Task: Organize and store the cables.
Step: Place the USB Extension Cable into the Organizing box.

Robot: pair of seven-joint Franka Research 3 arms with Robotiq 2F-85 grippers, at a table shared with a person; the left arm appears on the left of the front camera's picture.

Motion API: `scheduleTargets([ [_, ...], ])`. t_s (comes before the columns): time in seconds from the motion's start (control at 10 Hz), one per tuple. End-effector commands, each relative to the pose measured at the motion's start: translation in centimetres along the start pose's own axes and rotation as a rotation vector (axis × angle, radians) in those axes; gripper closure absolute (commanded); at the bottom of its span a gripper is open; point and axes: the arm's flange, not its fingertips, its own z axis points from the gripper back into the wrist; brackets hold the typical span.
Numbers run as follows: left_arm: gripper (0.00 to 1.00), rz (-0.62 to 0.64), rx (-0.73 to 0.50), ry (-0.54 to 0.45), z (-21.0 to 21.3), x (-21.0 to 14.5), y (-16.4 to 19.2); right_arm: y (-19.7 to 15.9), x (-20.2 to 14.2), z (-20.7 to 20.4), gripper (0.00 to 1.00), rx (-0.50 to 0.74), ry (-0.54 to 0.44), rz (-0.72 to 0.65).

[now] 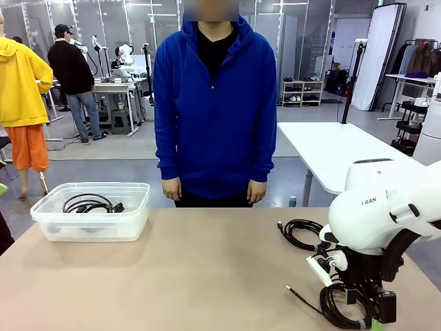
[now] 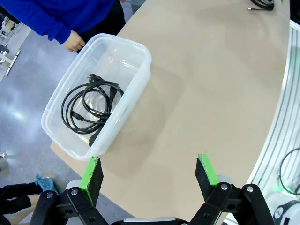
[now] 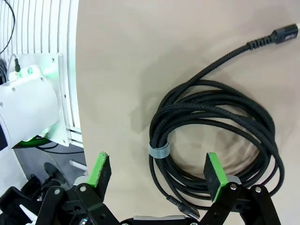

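Right hand (image 3: 157, 165) is spread wide and holding nothing, poised over the nearest cable (image 3: 206, 104). That cable lies coiled on the surface (image 3: 117, 56) at the robot's near right corner. It's a braided cord, so I'd call it light, soft and floppy, with enough texture that the pads shouldn't slip. A grey strap (image 3: 159, 151) cinches the loops, and that looks like the place to pinch: all the strands are gathered there, so the coil should lift as one. The free tail with its plug (image 3: 286, 32) will probably dangle and swing.

A little farther out sits a second cable (image 1: 300, 231), a loose coil just beyond the right arm. The front view places it, while the right wrist view gives the strap and the braid up close.

Over on the left, the left hand (image 2: 149, 171) is also wide open and empty, above the near edge. Beyond it is the clear bin (image 2: 140, 51). The left wrist view looks down into it at a stored cable (image 2: 89, 108), loops slack, plug on top.

At the far side stands a person (image 1: 213, 103), arms down.
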Motion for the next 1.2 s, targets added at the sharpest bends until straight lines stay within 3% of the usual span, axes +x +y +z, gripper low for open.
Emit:
scheduleTargets([
  [0.0, 0.00, 0.006, 0.010, 0.007, 0.2, 0.1, 0.0, 6.8, -0.7, -4.6, 0.00, -0.015, 0.030, -0.055],
  [0.6, 0.00, 0.006, 0.010, 0.007, 0.2, 0.1, 0.0, 7.7, -0.4, -5.9, 0.00, -0.102, 0.039, -0.156],
  [0.9, 0.00, 0.006, 0.010, 0.007, 0.2, 0.1, 0.0, 8.1, -0.6, -6.5, 0.00, -0.057, 0.028, -0.176],
  [1.1, 0.00, 0.006, 0.010, 0.007, 0.2, 0.1, 0.0, 8.1, -0.3, -6.9, 0.00, -0.027, 0.071, -0.162],
])
